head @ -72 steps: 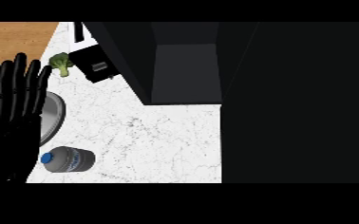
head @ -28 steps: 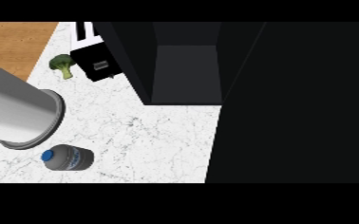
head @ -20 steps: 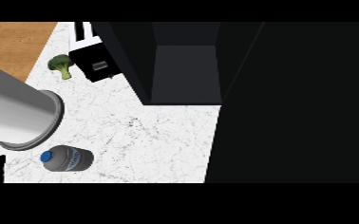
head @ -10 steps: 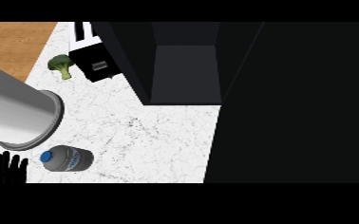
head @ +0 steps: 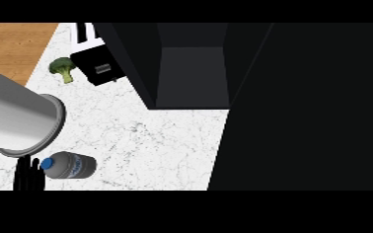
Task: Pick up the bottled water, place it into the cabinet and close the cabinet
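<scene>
left hand (head: 27, 176) cut off — beside bottled water (head: 68, 166)

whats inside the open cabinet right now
Nothing shows inside the cabinet: only its bare grey floor and dark walls. Its deepest corners are too dark to judge. The water bottle lies on the counter, beside the left hand.

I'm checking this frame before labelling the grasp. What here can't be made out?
- Left hand: head view, only fingertips show; the lower edge cuts off the rest, so contact with the bottled water is unclear.
- Right hand: not in view.
- Cabinet: its dark interior hides any shelves or contents.
- Black box: too small to identify.
</scene>
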